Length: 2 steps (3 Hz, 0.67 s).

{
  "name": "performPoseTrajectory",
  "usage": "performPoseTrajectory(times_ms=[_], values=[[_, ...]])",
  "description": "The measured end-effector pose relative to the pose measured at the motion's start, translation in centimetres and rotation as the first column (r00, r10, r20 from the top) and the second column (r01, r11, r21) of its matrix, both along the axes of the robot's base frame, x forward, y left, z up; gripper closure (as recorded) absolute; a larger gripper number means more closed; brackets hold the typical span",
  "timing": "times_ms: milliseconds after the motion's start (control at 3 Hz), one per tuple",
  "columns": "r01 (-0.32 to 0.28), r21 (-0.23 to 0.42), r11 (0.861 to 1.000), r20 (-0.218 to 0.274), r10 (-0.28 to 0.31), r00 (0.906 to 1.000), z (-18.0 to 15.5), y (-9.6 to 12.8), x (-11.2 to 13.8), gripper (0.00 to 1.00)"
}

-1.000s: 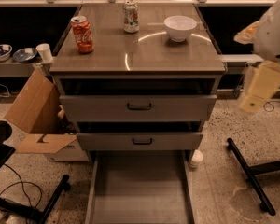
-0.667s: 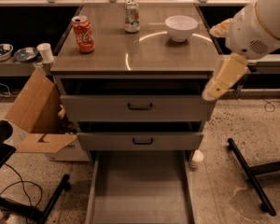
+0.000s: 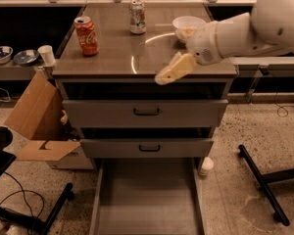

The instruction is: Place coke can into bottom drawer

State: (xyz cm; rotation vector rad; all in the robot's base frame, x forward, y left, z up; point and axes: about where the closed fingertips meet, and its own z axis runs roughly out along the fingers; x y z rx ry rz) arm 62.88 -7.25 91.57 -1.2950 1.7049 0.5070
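Since the earlier pictures the white arm (image 3: 250, 31) has swung in from the cabinet's right side, and the gripper (image 3: 174, 69) now hangs over the front right part of the cabinet top, close to its front edge. The gripper is spread wide open. It holds nothing that can be seen.

The cabinet (image 3: 108, 62) is grey, with three drawers in its front. The bottom drawer (image 3: 147, 199) is pulled out well past the cabinet front, showing a flat grey floor and low sides with nothing lying in it. Above it, the middle drawer (image 3: 148, 148) and the top drawer (image 3: 147, 112) each carry a black handle and sit far further in than the bottom one.

A cardboard box (image 3: 36, 116) leans open on the floor against the cabinet's left side. Black stand legs (image 3: 262, 185) lie on the speckled floor well to the cabinet's right.

On the cabinet top, a white bowl (image 3: 183, 23) stands at the back right, partly hidden behind the arm. The coke can (image 3: 86, 35) stands upright at the front left of the cabinet top, well apart from the gripper. A silver-white can (image 3: 137, 17) stands upright at the back middle, between the coke can and the bowl.

Left of the cabinet, on a lower shelf, stand a white cup (image 3: 47, 55) and two small bowls (image 3: 1, 54). A small white thing (image 3: 206, 165) rests on the floor just beside the cabinet's lower right corner.
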Motion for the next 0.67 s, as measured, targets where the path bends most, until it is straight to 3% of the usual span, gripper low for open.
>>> performPoseTrajectory(times_ms=[333,667], values=[[0.018,0.128,0.992,0.036,-0.023,0.9991,0.43,3.92,3.98,0.00],[0.018,0.128,0.992,0.036,-0.023,0.9991,0.42,3.94,3.98,0.00]])
